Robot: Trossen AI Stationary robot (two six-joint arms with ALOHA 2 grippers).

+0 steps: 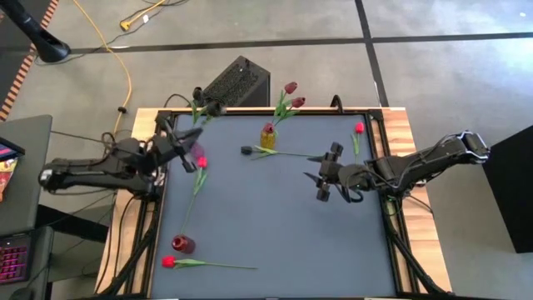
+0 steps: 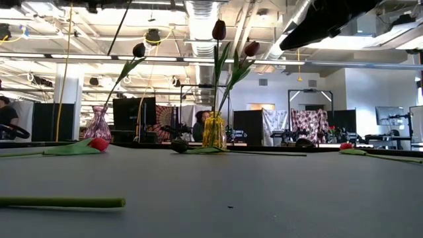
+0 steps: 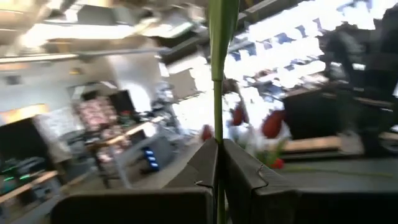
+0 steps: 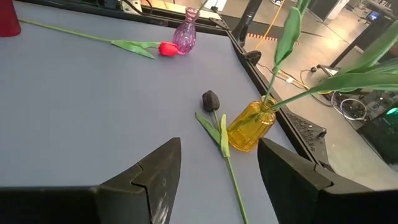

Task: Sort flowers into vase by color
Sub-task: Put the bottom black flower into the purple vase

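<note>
Above the small purple glass vase (image 1: 198, 150), a thin green tulip stem (image 3: 217, 130) is pinched upright by the left gripper (image 3: 219, 180). Stem should be kept vertical & lowered straight into the neck. Right gripper (image 4: 219, 163), partly open and empty, waits toward the yellow glass vase (image 4: 251, 126).

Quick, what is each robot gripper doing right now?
Left gripper: shut on a flower stem.
Right gripper: open, holding nothing, above the table near the yellow vase.
</note>
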